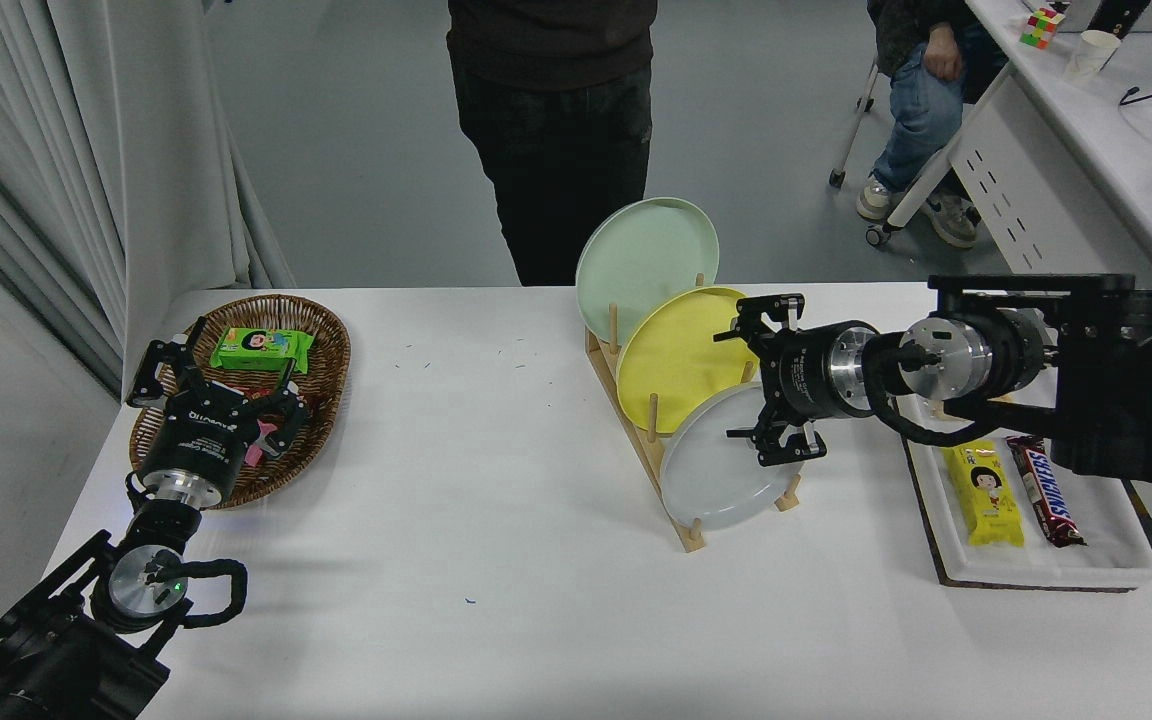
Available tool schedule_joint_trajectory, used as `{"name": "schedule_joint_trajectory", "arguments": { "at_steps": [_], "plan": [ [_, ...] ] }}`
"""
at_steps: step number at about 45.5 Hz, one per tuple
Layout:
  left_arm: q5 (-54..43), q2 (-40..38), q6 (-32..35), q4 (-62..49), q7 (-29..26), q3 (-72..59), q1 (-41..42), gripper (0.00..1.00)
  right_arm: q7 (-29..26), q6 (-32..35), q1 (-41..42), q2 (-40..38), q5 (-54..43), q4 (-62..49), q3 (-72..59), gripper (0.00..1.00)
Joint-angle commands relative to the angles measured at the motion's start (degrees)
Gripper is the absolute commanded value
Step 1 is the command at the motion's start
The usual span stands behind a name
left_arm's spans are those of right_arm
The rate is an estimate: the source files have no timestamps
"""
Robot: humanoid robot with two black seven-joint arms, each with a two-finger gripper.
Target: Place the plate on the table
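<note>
Right pincer (754, 388) hung spread wide and empty, reaching leftward, with the grey plate (721, 470) just below-left of it, leaning upright in the wooden rack (688, 535), not yet on the tabletop (496, 560)

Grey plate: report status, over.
Right gripper open at the grey plate, no grip yet. Left gripper parked over the basket. Plate upright in the wooden rack, yellow plate close behind.

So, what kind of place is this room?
Probably a robotics lab or office test area: a black robot arm works at a white table with a wooden plate rack, and a white desk stands behind.
</note>
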Motion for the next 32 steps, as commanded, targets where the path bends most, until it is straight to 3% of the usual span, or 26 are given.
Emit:
{"name": "schedule_joint_trajectory", "arguments": {
  "at_steps": [1, 32],
  "plan": [
    [0.0, 0.0, 0.0, 0.0, 0.0, 0.0, -0.01, 0.98, -0.35, -0.3, -0.11, 0.3, 0.1, -0.82, 0.3, 1.0],
    [0.0, 0.0, 0.0, 0.0, 0.0, 0.0, -0.01, 0.98, -0.53, 1.46, -0.28, 0.13, -0.52, -1.61, 0.3, 1.0]
  ]
}}
